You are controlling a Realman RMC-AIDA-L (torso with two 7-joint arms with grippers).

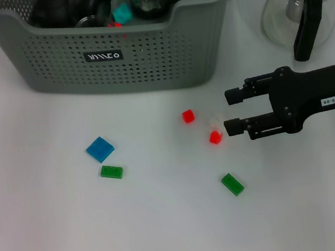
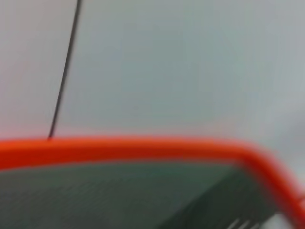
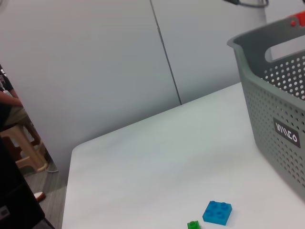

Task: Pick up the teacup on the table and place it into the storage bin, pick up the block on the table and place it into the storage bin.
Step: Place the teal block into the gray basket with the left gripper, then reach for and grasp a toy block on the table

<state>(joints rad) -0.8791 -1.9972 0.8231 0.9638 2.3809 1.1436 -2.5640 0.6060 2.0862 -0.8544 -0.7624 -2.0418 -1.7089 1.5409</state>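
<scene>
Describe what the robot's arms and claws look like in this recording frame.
Only the right arm shows, in the head view. Its right claw is matte black, with two straight, bar-like fingers ending in squared tips, mounted on a blocky black body with visible screws. A small white label with dark printed digits sits on the body, and a grey metal fitting sticks out near the wrist. The left arm is not visible.

light was bright and even from above; the white table (image 1: 59,237) washed out near glare, with only faint soft shadows under the storage bin (image 1: 147,60) and the right gripper (image 1: 232,111). left wrist view was wholly out of focus, an orange edge (image 2: 143,145) smeared. right wrist view stayed sharp, walls evenly lit.
</scene>
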